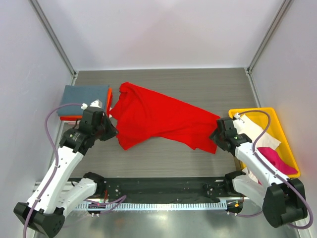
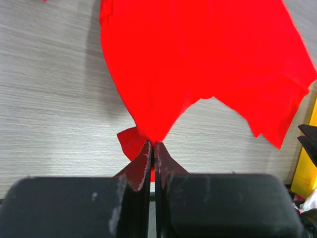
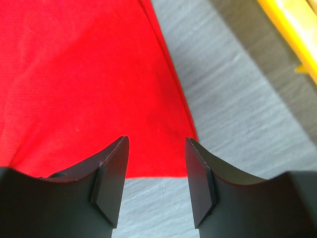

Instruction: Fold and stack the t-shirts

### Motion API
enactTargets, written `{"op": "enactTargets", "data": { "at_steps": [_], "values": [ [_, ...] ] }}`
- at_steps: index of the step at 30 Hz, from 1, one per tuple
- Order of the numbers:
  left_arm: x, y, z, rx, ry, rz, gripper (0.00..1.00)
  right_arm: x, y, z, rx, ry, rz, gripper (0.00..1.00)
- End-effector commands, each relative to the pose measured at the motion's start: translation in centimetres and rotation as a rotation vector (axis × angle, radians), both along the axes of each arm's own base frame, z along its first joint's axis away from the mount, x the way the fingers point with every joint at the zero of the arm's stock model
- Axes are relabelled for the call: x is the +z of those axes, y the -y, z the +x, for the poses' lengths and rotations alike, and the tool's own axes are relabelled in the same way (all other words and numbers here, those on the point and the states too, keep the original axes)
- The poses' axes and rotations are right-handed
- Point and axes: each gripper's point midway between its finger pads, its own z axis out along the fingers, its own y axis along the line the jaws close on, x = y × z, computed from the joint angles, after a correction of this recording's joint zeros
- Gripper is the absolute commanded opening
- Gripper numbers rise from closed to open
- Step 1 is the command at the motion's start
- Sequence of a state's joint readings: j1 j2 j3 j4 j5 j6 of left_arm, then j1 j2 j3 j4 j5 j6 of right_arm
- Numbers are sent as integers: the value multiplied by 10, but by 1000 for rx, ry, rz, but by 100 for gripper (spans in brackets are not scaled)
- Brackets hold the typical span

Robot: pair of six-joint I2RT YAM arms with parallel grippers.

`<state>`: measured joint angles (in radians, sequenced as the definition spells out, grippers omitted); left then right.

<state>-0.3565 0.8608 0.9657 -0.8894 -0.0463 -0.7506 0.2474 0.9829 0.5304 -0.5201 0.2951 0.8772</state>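
The red t-shirt lies crumpled and partly spread across the middle of the table. My left gripper is shut on its left edge; in the left wrist view the fingers pinch a fold of the red cloth. My right gripper is open and empty over the shirt's right corner; in the right wrist view its jaws straddle the hem of the red cloth. A folded grey-blue shirt lies on a folded orange shirt at the back left. The white shirt and the magenta shirt lie in the tray.
The yellow plastic tray stands at the right edge, close to my right arm; it also shows in the right wrist view and the left wrist view. White walls enclose the table on three sides. A black rail runs along the near edge.
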Motion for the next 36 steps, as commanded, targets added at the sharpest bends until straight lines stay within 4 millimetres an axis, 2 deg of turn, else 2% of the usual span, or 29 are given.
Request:
{"op": "enactTargets", "data": {
  "at_steps": [1, 2, 7, 14, 21, 26, 28, 31, 33, 34, 36],
  "values": [
    [1, 7, 9, -24, 35, -26, 0, -3, 3, -16, -61, -17, 19, 55],
    [-6, 7, 9, -23, 24, -24, 0, -9, 3, -21, -70, -25, 26, 55],
    [-18, 4, 6, -22, 8, -10, 0, -14, 1, -29, -87, -15, 60, 55],
    [-24, 3, 2, -28, 1, 0, 0, -34, -6, -44, -97, -66, 98, 53],
    [-29, 2, 1, -27, -5, 5, 0, -38, -9, -47, -98, -75, 117, 52],
    [-27, 2, 1, -26, 1, 2, 0, -38, -10, -45, -107, -67, 122, 41],
    [-26, 2, 2, -29, 2, 3, 0, -40, -14, -45, -94, -73, 138, 32],
    [-26, 2, 3, -28, 7, 7, 0, -40, -14, -41, -97, -59, 142, 24],
    [-27, 2, 3, -27, 4, 9, 0, -38, -13, -39, -89, -57, 129, 15],
    [-26, 1, 4, -22, 5, 11, 0, -31, -13, -33, -79, -36, 121, 5],
    [-24, 1, 6, -18, 13, 10, 0, -20, -12, -27, -77, -3, 110, 1]
  ]
}}
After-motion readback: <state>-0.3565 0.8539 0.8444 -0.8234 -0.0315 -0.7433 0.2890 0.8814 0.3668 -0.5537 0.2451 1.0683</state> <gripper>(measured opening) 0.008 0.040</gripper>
